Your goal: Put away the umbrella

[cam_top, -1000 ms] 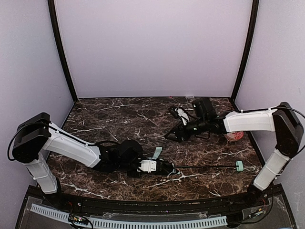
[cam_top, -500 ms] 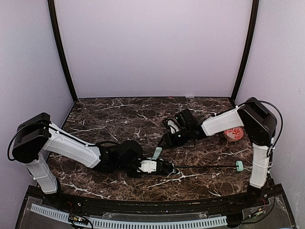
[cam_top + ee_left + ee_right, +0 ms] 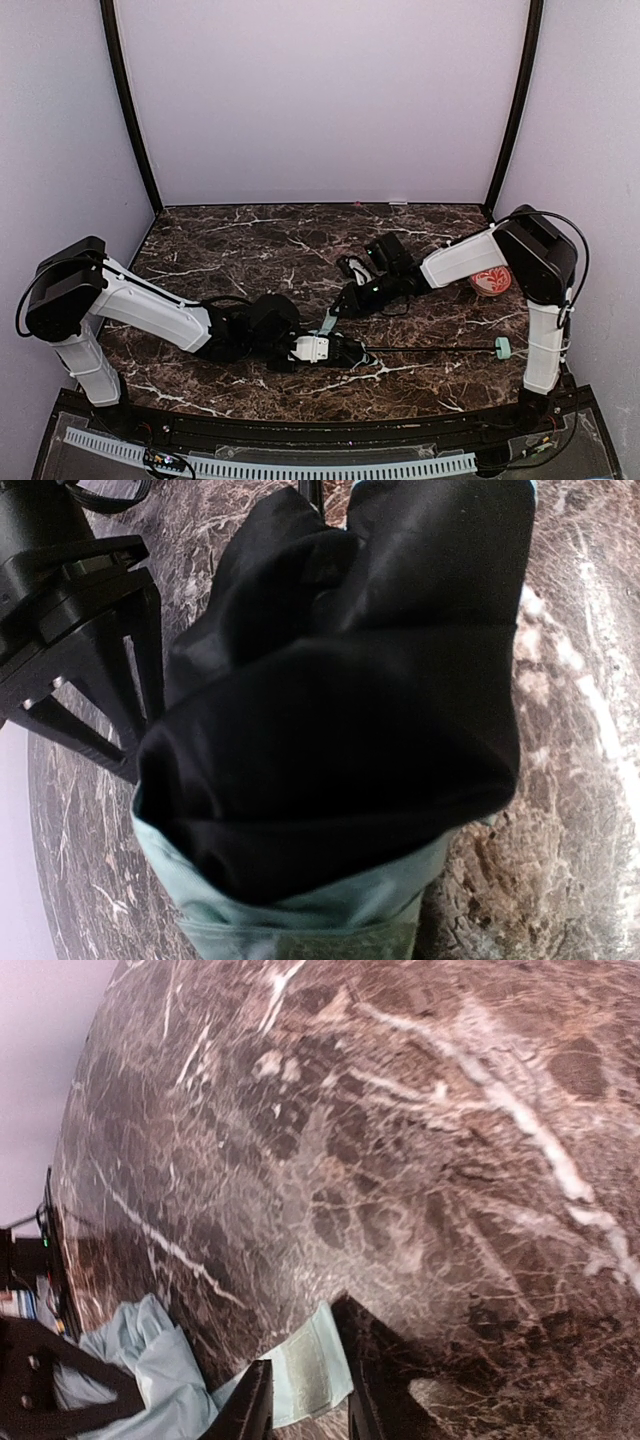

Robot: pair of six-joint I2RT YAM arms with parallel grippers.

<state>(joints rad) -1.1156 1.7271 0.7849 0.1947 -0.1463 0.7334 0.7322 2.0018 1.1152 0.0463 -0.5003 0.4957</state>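
Observation:
The umbrella [image 3: 430,348] lies along the near part of the table. Its thin black shaft runs right to a small mint handle [image 3: 503,347]. My left gripper [image 3: 338,352] is shut on the bunched canopy. That canopy [image 3: 340,730] fills the left wrist view with black lining and a mint hem and hides my own fingers. The mint strap [image 3: 328,322] sticks out toward the back. My right gripper [image 3: 340,306] is low over it, jaws narrow but still apart. The strap tab [image 3: 312,1368] lies flat between the two black fingers [image 3: 254,1405].
A small orange-and-white round object [image 3: 490,281] sits at the right edge of the dark marble table [image 3: 230,250], beneath the right arm's forearm. Purple walls close in three sides. A cable rail [image 3: 270,465] runs along the near edge.
The right arm folded in and swung left, bringing its gripper down to the umbrella's strap while its jaws narrowed. The left arm and umbrella stayed put.

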